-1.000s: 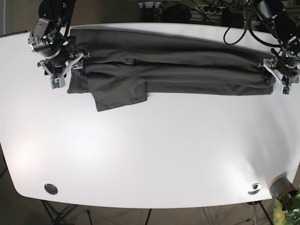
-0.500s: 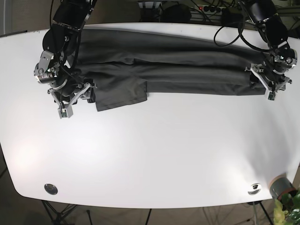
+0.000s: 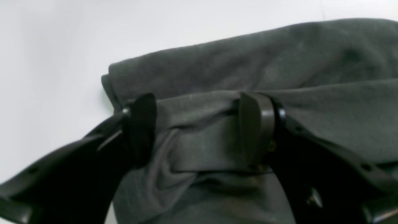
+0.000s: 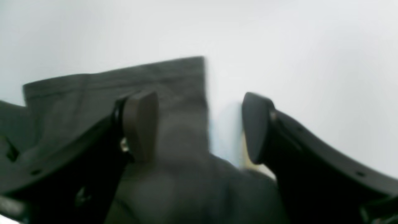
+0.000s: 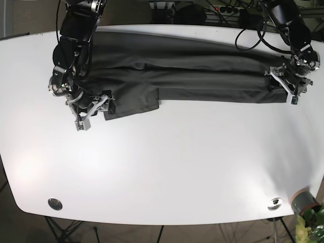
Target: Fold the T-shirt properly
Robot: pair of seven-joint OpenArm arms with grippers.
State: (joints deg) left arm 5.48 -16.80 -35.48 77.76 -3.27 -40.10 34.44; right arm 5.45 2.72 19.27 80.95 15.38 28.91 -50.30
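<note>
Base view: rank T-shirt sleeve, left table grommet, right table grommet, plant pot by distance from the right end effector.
1. T-shirt sleeve, right beside the right end effector.
2. Left table grommet, near-left corner.
3. Right table grommet, near-right corner.
4. Plant pot, just beyond it, off the table.

A white desk (image 5: 167, 167) with rounded corners fills most of the base view. Two round metal discs are set into its near edge, one at the left (image 5: 54, 204) and one at the right (image 5: 275, 203). Just past the right corner stands a grey pot (image 5: 304, 200) with green leaves (image 5: 310, 228) beside it. Behind the far edge, black cables (image 5: 223, 11) lie in a dark tangle. Below the near edge, thin stand legs (image 5: 61, 230) show against a dark floor (image 5: 15, 223).
</note>
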